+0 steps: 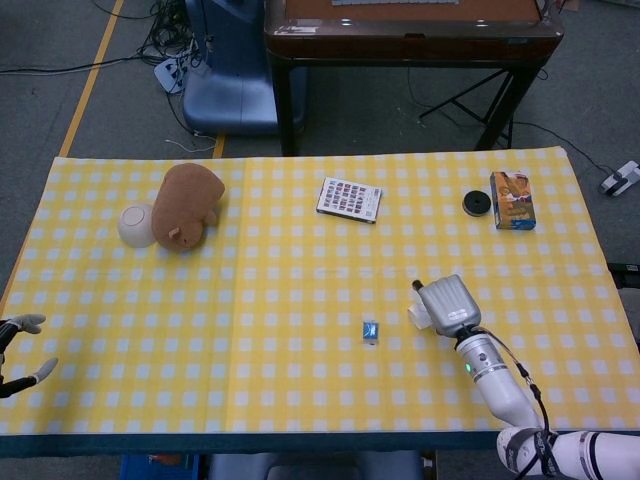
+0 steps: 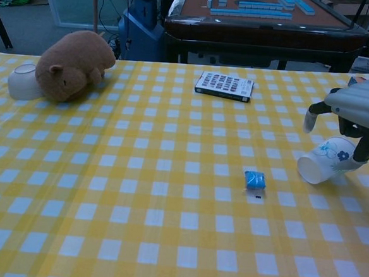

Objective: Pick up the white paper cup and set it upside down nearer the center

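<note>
The white paper cup [image 2: 324, 165], printed with blue flowers, lies on its side on the yellow checked cloth, its mouth facing left. In the head view only a sliver of the cup [image 1: 417, 314] shows beside my right hand [image 1: 450, 304]. That right hand [image 2: 357, 112] hovers palm-down over the cup with its fingers spread. The thumb [image 2: 363, 148] reaches down to the cup's base end, while the fingers stay clear above the rim. My left hand [image 1: 20, 352] waits at the table's near left edge, fingers apart and holding nothing.
A small blue wrapper [image 2: 254, 179] lies just left of the cup. Further back are a card pack [image 2: 224, 85], a black lid [image 2: 342, 96] and an orange box [image 1: 512, 200]. A brown plush [image 2: 72, 64] and a white bowl [image 2: 22, 81] sit far left.
</note>
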### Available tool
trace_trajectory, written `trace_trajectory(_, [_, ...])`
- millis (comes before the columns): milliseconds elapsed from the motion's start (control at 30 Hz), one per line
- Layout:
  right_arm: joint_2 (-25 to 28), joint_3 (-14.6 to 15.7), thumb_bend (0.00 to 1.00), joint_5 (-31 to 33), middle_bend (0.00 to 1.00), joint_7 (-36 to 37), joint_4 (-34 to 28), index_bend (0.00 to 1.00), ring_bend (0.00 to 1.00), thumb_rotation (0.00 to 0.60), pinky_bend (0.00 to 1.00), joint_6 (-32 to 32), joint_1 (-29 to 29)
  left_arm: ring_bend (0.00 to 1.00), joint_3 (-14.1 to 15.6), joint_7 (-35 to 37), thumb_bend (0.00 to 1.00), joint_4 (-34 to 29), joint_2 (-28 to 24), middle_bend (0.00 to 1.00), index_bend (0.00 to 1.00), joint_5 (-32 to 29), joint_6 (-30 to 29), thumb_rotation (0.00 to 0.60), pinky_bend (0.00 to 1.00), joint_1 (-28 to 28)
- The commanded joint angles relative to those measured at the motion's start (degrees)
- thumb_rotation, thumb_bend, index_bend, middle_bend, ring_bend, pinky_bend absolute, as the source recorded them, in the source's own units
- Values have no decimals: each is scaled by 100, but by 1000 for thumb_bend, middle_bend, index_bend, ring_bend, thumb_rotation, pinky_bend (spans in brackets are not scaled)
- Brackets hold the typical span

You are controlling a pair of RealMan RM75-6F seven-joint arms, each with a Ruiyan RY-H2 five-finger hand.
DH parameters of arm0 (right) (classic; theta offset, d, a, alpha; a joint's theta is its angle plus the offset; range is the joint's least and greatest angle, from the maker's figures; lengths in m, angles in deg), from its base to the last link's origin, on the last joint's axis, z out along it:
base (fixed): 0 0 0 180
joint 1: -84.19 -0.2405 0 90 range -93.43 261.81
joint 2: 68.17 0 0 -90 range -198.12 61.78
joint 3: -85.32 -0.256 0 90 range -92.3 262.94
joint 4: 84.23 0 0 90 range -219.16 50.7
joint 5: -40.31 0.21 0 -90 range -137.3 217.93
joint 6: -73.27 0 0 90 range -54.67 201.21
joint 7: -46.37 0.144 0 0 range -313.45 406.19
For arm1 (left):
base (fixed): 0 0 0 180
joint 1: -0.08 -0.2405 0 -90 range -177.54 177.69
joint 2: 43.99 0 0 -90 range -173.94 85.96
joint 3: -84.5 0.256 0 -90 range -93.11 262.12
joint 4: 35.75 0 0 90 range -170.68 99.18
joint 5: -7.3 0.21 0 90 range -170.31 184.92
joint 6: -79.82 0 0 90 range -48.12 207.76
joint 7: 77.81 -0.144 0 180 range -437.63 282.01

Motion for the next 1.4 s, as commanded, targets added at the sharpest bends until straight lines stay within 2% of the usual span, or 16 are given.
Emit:
trace_trajectory(33, [-34,58,0,154,1000,-138,38,296,1000,600,1000,-24,-96,389,2,1,45,-3,0,459,423,8,-3,600,654,0])
trace_trajectory(300, [-202,170,0,447,1000,-308,149,296,1000,600,1000,-59,-287,389,6,6,44,1,-3,459,423,10,-1,600,654,-1])
trace_trajectory(633, [-444,257,0,710,1000,-424,344,344,1000,600,1000,-79,-503,388,-7,91,45,4,-28,459,423,-2,-51,600,654,-30])
trace_trajectory(933, [-550,286,0,771,1000,-261,457,512,1000,600,1000,-47,-577,389,-20,162,45,20,-47,459,423,-23,-71,600,654,-48])
trace_trajectory(1167, [-219,40,0,574,1000,764,121,536,1000,600,1000,-179,-439,389,-15,160,45,26,-47,459,423,-18,-60,600,654,-47])
trace_trajectory(1400, [242,-310,7,-102,1000,2611,-265,536,1000,600,1000,-474,-117,388,-6,109,45,7,-39,459,423,5,-41,600,654,-32])
